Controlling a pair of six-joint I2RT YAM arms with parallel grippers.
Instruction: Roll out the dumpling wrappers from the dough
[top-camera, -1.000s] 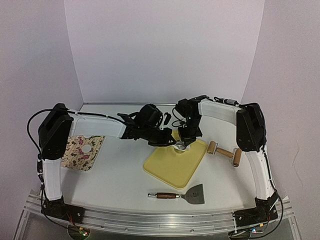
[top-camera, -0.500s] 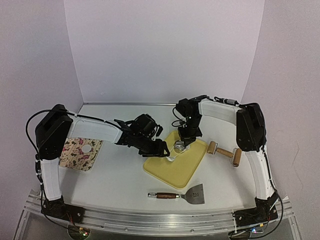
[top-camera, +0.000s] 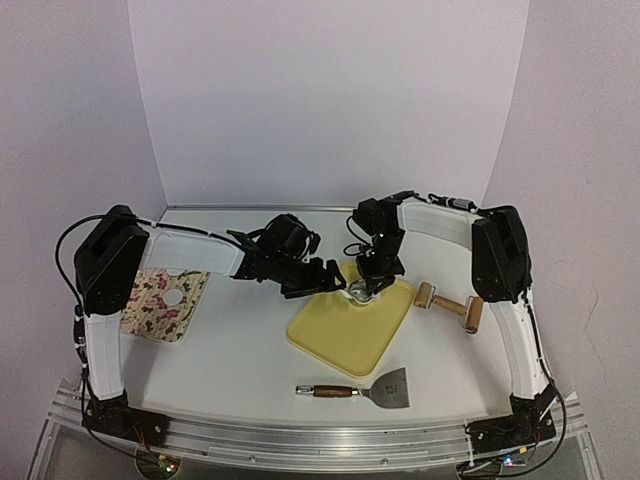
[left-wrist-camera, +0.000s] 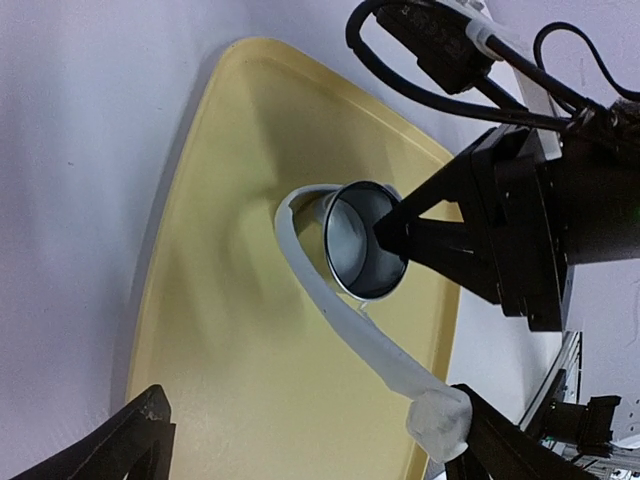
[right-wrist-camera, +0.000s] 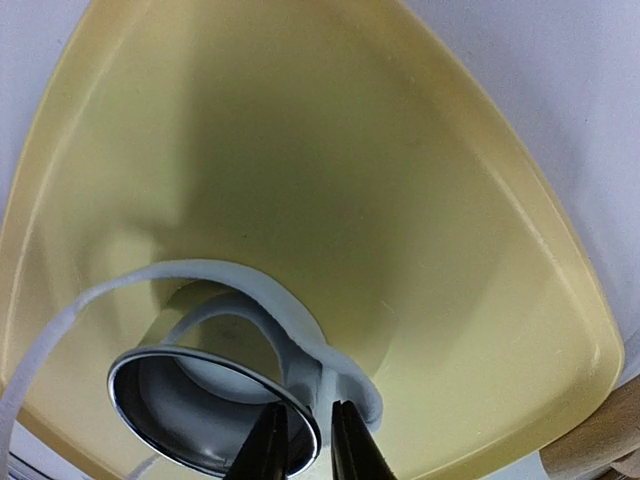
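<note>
Reaching inward in the top view, my left gripper (top-camera: 318, 282) and right gripper (top-camera: 362, 290) meet at the far edge of the yellow plastic tray (top-camera: 345, 340), whose near half lies open.

Left wrist: my fingers, shut a second ago, now stand wide apart, and the white dough strip's end clings to the right one.

Right wrist: my fingertips sit narrowly astride the rim of the shiny metal ring (right-wrist-camera: 160, 425); I cannot tell if they grip. A round white dumpling wrapper (right-wrist-camera: 215, 385) lies inside it.

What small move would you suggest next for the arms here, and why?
Probably lift the shiny metal ring cutter straight up with the right gripper, which straddles its rim; the left gripper stands open with the end of the white dough strip clinging to its right finger.
</note>
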